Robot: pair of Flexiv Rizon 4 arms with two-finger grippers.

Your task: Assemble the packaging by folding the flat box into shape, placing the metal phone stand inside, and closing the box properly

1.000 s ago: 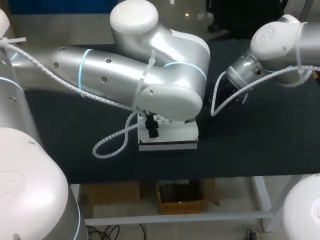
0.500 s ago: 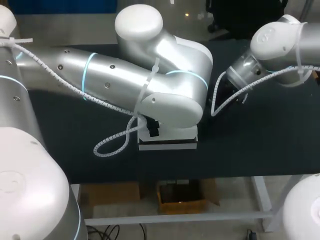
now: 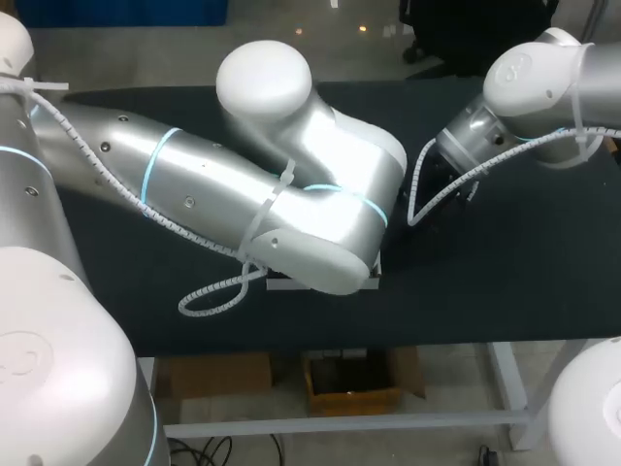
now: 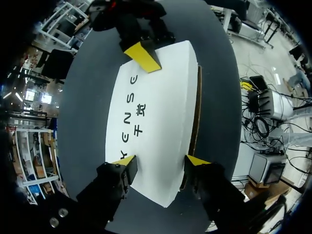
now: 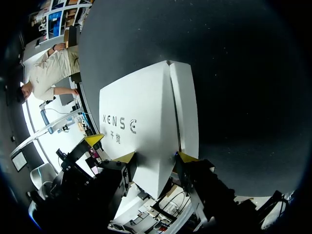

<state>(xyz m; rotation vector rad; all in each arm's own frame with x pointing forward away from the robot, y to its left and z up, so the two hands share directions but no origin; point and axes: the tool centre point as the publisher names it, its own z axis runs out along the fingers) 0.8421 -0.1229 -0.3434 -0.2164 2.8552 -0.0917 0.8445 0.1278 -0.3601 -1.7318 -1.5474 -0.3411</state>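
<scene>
Close to the front edge of the table (image 3: 524, 272), the left gripper (image 4: 162, 162) clamps one end of the white box (image 4: 161, 112) between both fingers, the right gripper (image 5: 156, 156) clamps the opposite end likewise, and bare mat extends rightward beyond.

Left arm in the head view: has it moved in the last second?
Yes. The left arm swung toward the table's near edge, now covering nearly all of the white box.
</scene>
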